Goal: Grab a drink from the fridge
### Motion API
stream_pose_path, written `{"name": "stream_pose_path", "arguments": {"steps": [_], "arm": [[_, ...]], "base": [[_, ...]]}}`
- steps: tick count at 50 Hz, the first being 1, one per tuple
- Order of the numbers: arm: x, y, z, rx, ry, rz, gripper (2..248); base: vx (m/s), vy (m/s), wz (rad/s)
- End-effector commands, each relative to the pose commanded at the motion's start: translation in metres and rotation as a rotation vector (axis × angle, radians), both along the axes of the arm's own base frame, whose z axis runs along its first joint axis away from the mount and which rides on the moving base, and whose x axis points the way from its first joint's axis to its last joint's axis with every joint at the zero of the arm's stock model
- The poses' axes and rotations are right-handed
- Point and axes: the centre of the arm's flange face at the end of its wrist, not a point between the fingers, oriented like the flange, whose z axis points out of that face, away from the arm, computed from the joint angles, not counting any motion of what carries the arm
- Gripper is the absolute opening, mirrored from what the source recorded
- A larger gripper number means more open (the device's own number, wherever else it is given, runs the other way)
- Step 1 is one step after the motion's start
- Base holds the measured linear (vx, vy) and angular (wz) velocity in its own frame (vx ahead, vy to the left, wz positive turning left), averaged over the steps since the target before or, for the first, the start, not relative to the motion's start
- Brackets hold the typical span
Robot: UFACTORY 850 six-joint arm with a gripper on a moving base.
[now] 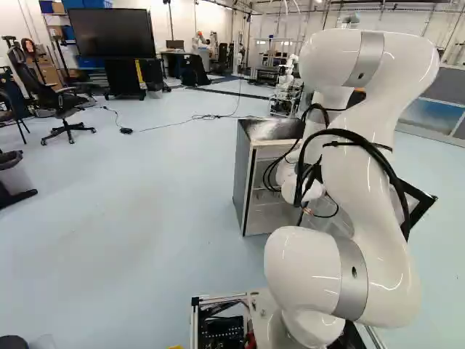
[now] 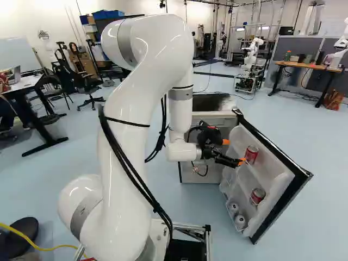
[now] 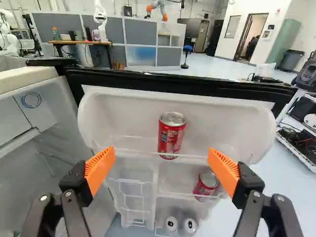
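The fridge [image 1: 243, 174] stands ahead of the base with its door [image 2: 272, 163] swung wide open, the door's inner side turned towards the arm [image 2: 152, 81]. The arm rises from its joint and bends down beside the fridge, bringing the gripper [image 2: 242, 162] up to the door's upper shelf [image 3: 118, 116].

In the wrist view, the gripper [image 3: 162, 155] is wide open, its two orange pads [image 3: 100, 170] well apart and nothing held between them. The top can [image 3: 171, 136], red with a silver lid, stands upright on the upper shelf, ahead of the gripper and roughly midway across the gap. Neither pad touches it.

The low can [image 3: 205, 185], also red, sits on the shelf beneath, more towards one pad than the other. Below that, two pale lids [image 3: 171, 223] show side by side in the bottom rack.

Behind the fridge, in the right base view, another robot [image 2: 250, 54] stands near a desk [image 2: 304, 66]. At the left of the left base view are a chair [image 1: 62, 102] and a big dark screen [image 1: 112, 33]
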Motion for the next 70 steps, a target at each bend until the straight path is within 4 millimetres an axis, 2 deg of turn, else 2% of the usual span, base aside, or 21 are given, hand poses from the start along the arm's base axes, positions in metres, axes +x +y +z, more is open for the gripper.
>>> {"name": "stream_pose_path", "arguments": {"steps": [20, 51, 70], "arm": [[0.001, -0.002, 0.000, 0.016, -0.049, -0.016, 247], [0.018, -0.048, -0.007, -0.005, -0.091, -0.093, 247], [0.018, -0.065, -0.008, -0.007, -0.100, -0.082, 247]], "base": [[0.000, 0.000, 0.000], [0.000, 0.000, 0.000], [0.000, 0.000, 0.000]]}}
